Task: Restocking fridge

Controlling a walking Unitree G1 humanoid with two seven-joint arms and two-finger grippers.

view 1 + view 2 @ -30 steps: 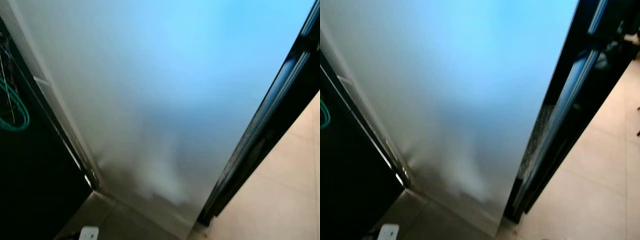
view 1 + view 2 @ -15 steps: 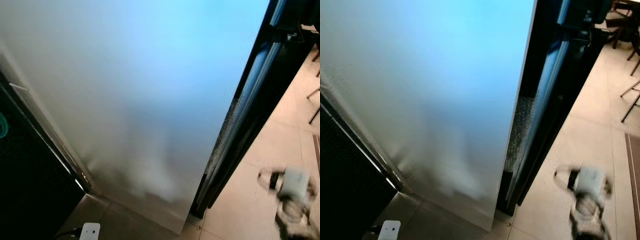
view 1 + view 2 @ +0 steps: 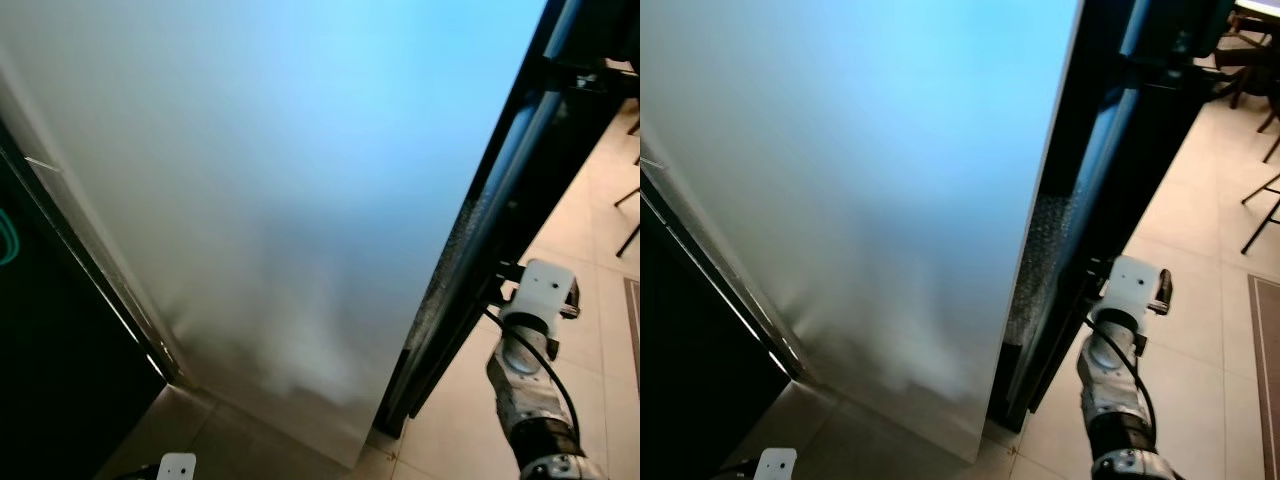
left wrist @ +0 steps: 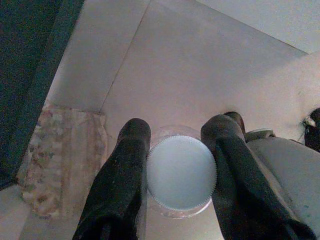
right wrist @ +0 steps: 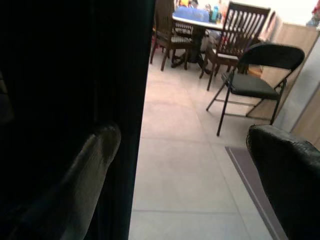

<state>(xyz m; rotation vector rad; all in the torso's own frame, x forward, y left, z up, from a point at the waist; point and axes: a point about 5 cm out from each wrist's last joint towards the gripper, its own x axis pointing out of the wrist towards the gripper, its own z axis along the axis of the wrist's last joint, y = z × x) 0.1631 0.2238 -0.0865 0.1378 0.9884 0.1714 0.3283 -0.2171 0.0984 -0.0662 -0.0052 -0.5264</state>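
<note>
The fridge's pale side panel (image 3: 300, 200) towers right in front of me, with its black door edge (image 3: 500, 230) running down on the right. My right arm (image 3: 530, 350) is raised to that edge, its white wrist box close to the door. In the right wrist view my right gripper (image 5: 185, 145) is open, one finger (image 5: 95, 165) against the dark door and the other finger (image 5: 285, 160) out over the floor. My left gripper (image 4: 179, 125) hangs above the floor tiles, shut on a clear bottle with a white ribbed cap (image 4: 181, 172).
A dark cabinet (image 3: 50, 350) stands at the left, with the white wrist box of my left arm below it. A patterned cloth (image 4: 60, 150) lies on the tiles. To the right are a black folding chair (image 5: 250, 82), a dining table with chairs (image 5: 200, 20) and a rug (image 5: 250, 185).
The camera has swung a little. My right arm, a blur low at the right half a second ago, has risen to the fridge's door edge.
</note>
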